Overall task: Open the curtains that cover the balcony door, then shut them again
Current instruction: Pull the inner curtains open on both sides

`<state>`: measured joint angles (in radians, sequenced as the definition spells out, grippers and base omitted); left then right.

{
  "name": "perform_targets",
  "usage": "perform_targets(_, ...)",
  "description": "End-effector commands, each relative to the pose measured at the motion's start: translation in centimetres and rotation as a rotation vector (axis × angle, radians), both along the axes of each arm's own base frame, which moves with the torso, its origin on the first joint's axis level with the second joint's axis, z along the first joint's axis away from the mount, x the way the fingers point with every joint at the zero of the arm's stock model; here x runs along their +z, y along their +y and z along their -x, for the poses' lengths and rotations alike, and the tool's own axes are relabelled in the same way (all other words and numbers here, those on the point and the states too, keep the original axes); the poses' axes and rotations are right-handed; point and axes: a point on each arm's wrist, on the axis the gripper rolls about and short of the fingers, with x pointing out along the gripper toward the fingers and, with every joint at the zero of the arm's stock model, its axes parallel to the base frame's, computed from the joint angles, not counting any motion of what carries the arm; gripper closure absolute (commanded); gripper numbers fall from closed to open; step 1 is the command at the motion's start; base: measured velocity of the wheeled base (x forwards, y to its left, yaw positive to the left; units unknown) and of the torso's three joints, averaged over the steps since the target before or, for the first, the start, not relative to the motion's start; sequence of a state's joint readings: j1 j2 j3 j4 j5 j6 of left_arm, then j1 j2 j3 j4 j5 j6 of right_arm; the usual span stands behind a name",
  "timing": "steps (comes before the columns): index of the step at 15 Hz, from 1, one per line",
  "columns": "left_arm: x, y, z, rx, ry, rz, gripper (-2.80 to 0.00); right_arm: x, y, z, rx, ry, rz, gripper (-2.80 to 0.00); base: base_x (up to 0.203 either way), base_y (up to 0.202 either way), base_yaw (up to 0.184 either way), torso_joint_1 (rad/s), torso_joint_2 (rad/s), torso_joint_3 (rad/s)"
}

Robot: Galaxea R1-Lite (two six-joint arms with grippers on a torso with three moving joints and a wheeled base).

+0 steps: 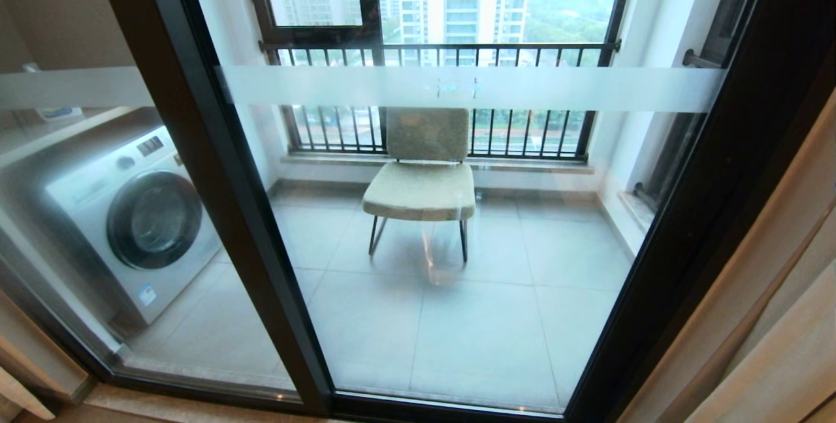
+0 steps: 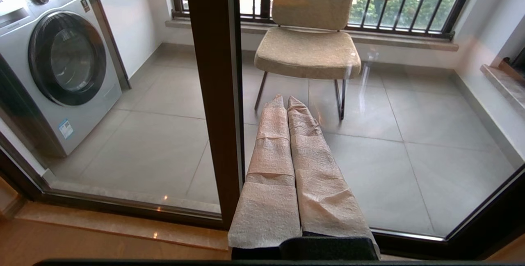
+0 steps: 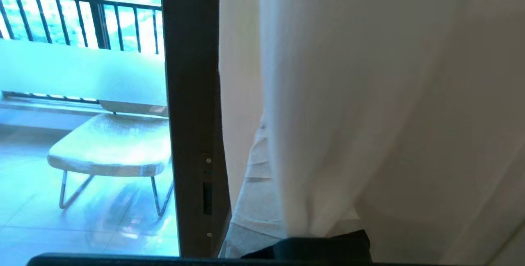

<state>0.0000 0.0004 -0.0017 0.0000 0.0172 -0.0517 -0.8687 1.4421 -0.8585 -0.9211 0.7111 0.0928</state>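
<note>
**At the door's right edge: right pincer buried in curtain fabric**

Beside the dark right-hand frame of the balcony door (image 3: 190,114), the right pincer (image 3: 262,200) sits against the curtains (image 3: 369,93). Its wrapped fingers (image 3: 250,216) are mostly hidden: a fold of pale, thin cloth hangs over and in front of them. The visible parts lie close together, so the pincer reads as clenched. Whether any fabric is actually pinched between the fingers cannot be told; the cloth drapes across them and touches them.

The left pincer (image 2: 287,106) is clenched on nothing, its two paper-wrapped fingers pressed side by side, pointing at the glass near the door's central upright. Neither arm shows in the head view.

Curtains: drawn aside. In the head view cream-beige folds (image 1: 771,292) stand at the far right, outside the frame, and a bit of curtain shows at the lower left corner. In the right wrist view the fabric fills the area next to the frame, with a lighter layer in front of a beige one.

Balcony door (image 1: 215,168): closed glass panels in dark frames, a frosted white band (image 1: 470,89) running across. Glass uncovered. Through it: a beige chair (image 1: 421,181) on grey tiles, a washing machine (image 1: 130,214) to the left, a railed window behind.
</note>
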Motion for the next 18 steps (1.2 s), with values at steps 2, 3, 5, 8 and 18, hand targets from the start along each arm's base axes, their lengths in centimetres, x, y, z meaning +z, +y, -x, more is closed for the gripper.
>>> perform_targets(2, 0.0, 0.0, 0.0, 0.001, 0.000, 0.000, 0.00, -0.5, -0.6, -0.5, 0.006, 0.011, -0.022, -2.80, 0.000, 0.000, 0.000, 0.000, 0.00, 0.000)
perform_targets(3, 0.0, 0.0, 0.0, 0.000, 0.000, 0.000, 0.00, -0.7, -0.7, -0.5, 0.004, 0.015, -0.027, -2.80, 0.000, 0.000, 0.000, 0.000, 0.00, 0.000)
perform_targets(5, 0.0, 0.0, 0.0, 0.001, 0.000, 0.000, 0.00, -0.7, -0.8, -0.6, -0.001, 0.016, -0.031, -2.80, 0.000, 0.000, 0.000, 0.000, 0.00, 0.000)
perform_targets(8, 0.0, 0.0, 0.0, 0.000, 0.000, 0.000, 0.00, -0.6, -0.6, -0.3, -0.007, 0.012, -0.027, -2.80, 0.000, 0.000, 0.000, 0.000, 0.00, 0.000)
perform_targets(18, 0.0, 0.0, 0.0, 0.001, 0.000, 0.000, 0.00, -1.3, 5.5, 5.6, -0.042, -0.017, 0.005, -2.80, 0.000, 0.000, 0.000, 0.000, 0.00, 0.000)
